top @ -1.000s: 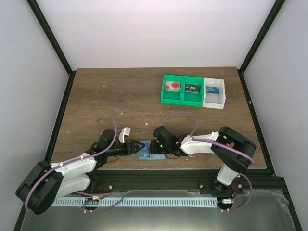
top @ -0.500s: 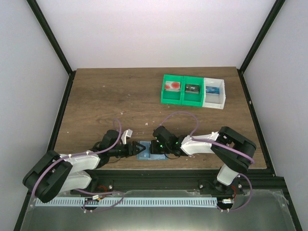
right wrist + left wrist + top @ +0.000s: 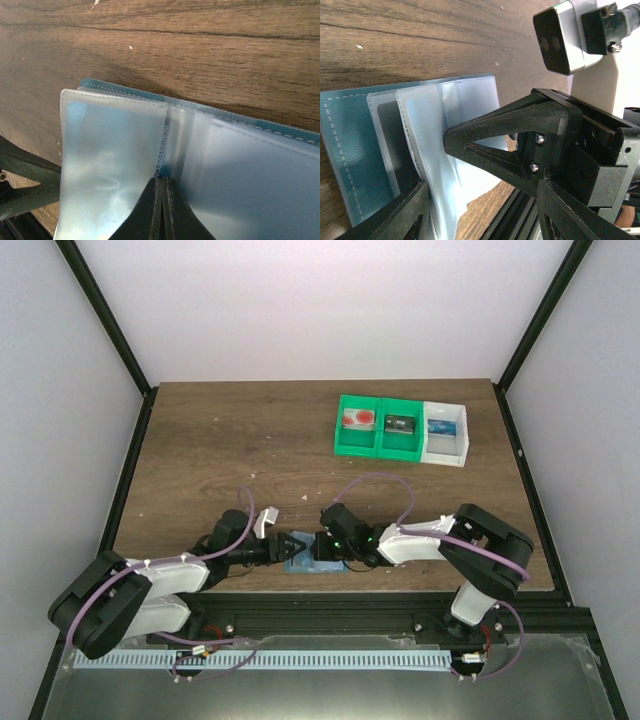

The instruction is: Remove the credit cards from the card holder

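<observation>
The light-blue card holder (image 3: 312, 562) lies open near the table's front edge, its clear pocket sleeves fanned out in the left wrist view (image 3: 465, 107) and the right wrist view (image 3: 110, 160). A dark card (image 3: 395, 140) sits in one sleeve. A clear sleeve's patterned seam shows at the fold. My left gripper (image 3: 440, 185) is open, its fingers straddling a clear sleeve at the holder's left end. My right gripper (image 3: 162, 187) is shut, tips pressed at the fold between the sleeves. A red card (image 3: 358, 419) lies in a bin.
At the back right stand two green bins (image 3: 380, 426) and a white bin (image 3: 445, 432), each with one card inside. The right arm's wrist camera (image 3: 555, 37) is close to my left gripper. The table's front edge and metal rail (image 3: 520, 220) are just beside the holder.
My left gripper has moved only slightly, at the holder's left end. The right gripper has stayed on the holder.
</observation>
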{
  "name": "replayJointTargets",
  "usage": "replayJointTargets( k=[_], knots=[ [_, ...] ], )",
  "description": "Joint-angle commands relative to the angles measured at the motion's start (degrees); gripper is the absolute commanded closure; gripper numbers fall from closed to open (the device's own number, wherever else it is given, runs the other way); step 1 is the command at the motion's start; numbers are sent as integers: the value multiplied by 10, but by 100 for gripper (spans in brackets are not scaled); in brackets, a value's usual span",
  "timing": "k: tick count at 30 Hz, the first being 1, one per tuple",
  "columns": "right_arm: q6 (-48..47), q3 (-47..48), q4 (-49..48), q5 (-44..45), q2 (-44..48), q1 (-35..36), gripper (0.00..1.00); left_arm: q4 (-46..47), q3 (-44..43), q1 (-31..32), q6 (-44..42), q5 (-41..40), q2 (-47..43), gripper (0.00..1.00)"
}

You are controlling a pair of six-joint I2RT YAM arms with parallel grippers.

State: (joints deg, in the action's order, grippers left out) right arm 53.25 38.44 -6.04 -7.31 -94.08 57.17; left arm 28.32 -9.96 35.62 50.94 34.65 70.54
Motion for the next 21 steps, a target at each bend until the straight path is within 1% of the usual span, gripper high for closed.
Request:
replayJointTargets(
  k=[1,8,13,15,21],
  knots=[
    [4,-20,25,-6,-13,7,99,30,-7,14,12,15,-6,39],
    [10,-36,-3,-9,-1,7,99,31,-16,24,22,14,-19,39],
    [13,-61,-61,-25,4,7,96,53,-11,27,36,19,-1,39],
    [14,-67,-84,-31,3,7,95,77,-13,29,39,21,6,38],
    [13,-73,-119,-38,6,7,91,89,-32,30,40,24,23,39]
  ],
)
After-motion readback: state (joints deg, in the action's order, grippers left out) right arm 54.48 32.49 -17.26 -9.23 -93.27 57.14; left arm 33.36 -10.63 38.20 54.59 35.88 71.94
